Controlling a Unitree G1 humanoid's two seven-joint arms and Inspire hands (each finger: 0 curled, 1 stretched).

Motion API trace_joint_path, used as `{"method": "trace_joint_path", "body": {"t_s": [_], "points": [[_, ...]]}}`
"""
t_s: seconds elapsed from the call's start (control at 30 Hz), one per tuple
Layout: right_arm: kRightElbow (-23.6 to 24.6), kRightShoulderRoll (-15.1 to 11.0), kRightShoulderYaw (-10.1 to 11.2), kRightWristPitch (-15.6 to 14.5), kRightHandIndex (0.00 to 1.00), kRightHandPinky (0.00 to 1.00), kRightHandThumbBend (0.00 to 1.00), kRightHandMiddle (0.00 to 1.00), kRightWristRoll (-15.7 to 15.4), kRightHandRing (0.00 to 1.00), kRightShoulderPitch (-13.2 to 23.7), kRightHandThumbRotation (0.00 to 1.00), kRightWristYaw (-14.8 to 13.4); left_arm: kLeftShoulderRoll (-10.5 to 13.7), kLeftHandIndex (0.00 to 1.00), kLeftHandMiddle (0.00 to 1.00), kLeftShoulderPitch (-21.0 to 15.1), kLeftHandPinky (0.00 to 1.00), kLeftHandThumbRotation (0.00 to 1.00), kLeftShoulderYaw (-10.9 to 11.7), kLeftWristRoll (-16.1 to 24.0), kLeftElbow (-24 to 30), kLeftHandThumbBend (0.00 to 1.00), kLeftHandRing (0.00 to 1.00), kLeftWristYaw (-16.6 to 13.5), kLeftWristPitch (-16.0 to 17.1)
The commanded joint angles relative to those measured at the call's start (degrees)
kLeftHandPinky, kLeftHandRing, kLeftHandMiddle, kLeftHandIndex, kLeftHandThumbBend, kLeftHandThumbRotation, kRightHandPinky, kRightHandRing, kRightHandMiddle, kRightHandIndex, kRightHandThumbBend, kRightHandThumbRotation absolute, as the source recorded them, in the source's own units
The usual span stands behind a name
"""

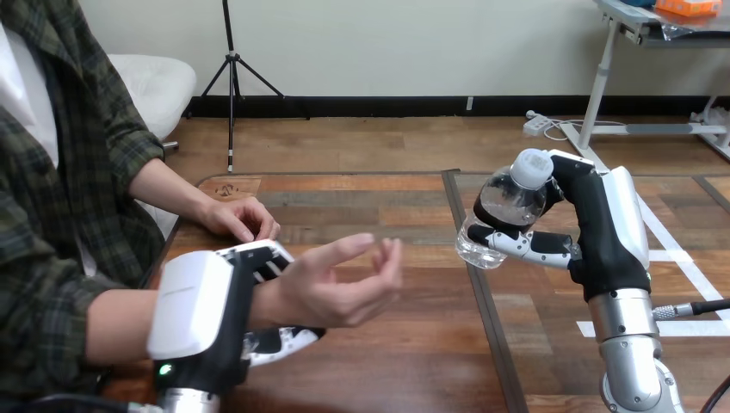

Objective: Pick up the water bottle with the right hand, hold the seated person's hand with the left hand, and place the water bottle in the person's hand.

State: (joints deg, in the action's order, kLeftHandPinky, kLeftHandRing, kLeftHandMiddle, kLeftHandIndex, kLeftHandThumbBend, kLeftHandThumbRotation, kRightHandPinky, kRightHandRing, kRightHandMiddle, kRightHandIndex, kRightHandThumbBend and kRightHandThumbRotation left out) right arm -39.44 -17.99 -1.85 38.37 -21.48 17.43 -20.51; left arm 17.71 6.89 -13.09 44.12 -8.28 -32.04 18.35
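Note:
A clear water bottle (502, 209) with a white cap is lifted above the table, tilted with its cap up and to the right. My right hand (594, 232) is shut on it, fingers curled round its body. My left hand (207, 314) is at the lower left, its fingers and thumb curled round the person's wrist. The person's hand (340, 284) reaches out of that grasp, palm up with loosely curled fingers. A gap lies between it and the bottle to the right.
The person's other hand (241, 218) rests flat on the wooden table (387, 344) near its far left edge. A dark seam (478, 292) runs down the tabletop under the bottle.

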Motion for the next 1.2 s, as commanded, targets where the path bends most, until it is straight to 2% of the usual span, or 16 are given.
{"method": "trace_joint_path", "body": {"t_s": [0.0, 0.27, 0.77, 1.17], "points": [[1.1, -0.9, 0.7, 3.4, 0.47, 0.38, 0.74, 0.47, 0.2, 0.41, 6.8, 0.0, -1.1, -1.3, 0.37, 0.35, -3.9, 0.26, 0.0, -2.6, 1.1, 3.1, 0.93, 0.31, -0.6, 3.3], [2.3, -0.4, 0.6, 4.1, 0.46, 0.37, 0.73, 0.46, 0.8, 0.41, 6.9, 0.0, -0.1, -1.9, 0.36, 0.34, -4.2, 0.25, 0.0, -3.3, 2.1, 3.2, 0.94, 0.3, -1.0, 4.3], [3.6, 0.0, -0.1, 5.6, 0.45, 0.35, 0.74, 0.45, -0.2, 0.39, 8.0, 0.0, 0.0, -3.2, 0.35, 0.33, -4.3, 0.23, 0.0, -5.1, 3.2, 4.5, 0.95, 0.29, -0.9, 4.7], [5.3, 0.7, -0.3, 6.7, 0.44, 0.33, 0.73, 0.45, 1.0, 0.38, 8.1, 0.0, 2.1, -3.9, 0.34, 0.33, -4.3, 0.23, 0.0, -6.2, 3.8, 4.7, 0.95, 0.29, -1.2, 5.2]]}}
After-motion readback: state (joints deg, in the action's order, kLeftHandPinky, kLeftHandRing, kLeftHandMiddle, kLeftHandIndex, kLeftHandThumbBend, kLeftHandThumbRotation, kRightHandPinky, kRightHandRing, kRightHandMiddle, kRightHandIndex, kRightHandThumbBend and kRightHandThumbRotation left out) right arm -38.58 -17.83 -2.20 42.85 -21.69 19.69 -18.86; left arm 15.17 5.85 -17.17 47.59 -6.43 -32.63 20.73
